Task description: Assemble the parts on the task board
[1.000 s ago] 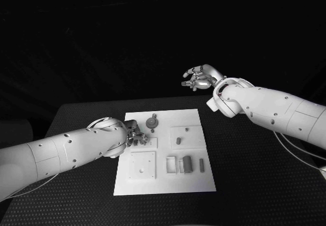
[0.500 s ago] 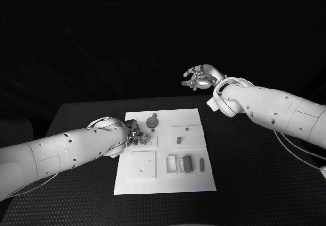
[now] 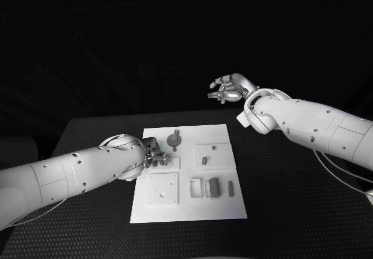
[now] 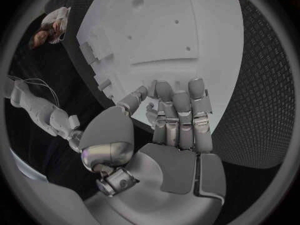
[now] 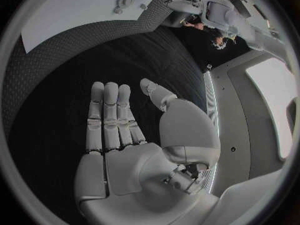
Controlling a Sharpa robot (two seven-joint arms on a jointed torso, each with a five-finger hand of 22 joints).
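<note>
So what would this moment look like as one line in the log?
left hand: down at board, holding unclear | right hand: raised, open | parts: on board

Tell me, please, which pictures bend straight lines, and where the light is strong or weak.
Left wrist view: the task board edges curve strongly, its surface bright. Right wrist view: same bending, right hand evenly lit. Head view: no bending, board bright, surroundings black.
</note>
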